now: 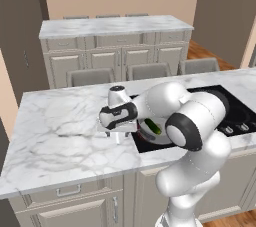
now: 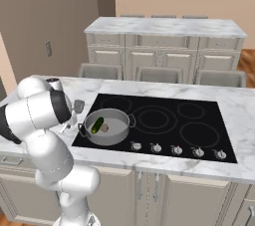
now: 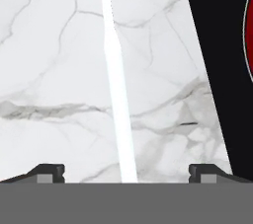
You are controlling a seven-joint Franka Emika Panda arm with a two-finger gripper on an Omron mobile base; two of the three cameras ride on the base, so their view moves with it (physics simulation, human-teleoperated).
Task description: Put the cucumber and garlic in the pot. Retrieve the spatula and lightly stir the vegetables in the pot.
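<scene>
Slender pale spatula handle (image 3: pixel 117 85) on veined marble (image 3: pixel 54 70)

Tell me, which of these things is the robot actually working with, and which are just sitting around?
Part of the job:
- pot
- cucumber, already in the pot
- garlic, beside it in the pot
- spatula, lying on the counter between the open gripper tips

Just there:
- cooktop and its knobs
- chairs
- far cabinets

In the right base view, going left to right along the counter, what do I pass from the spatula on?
spatula → cucumber → garlic, both inside the pot → cooktop knobs along the front edge of the black cooktop.
</scene>
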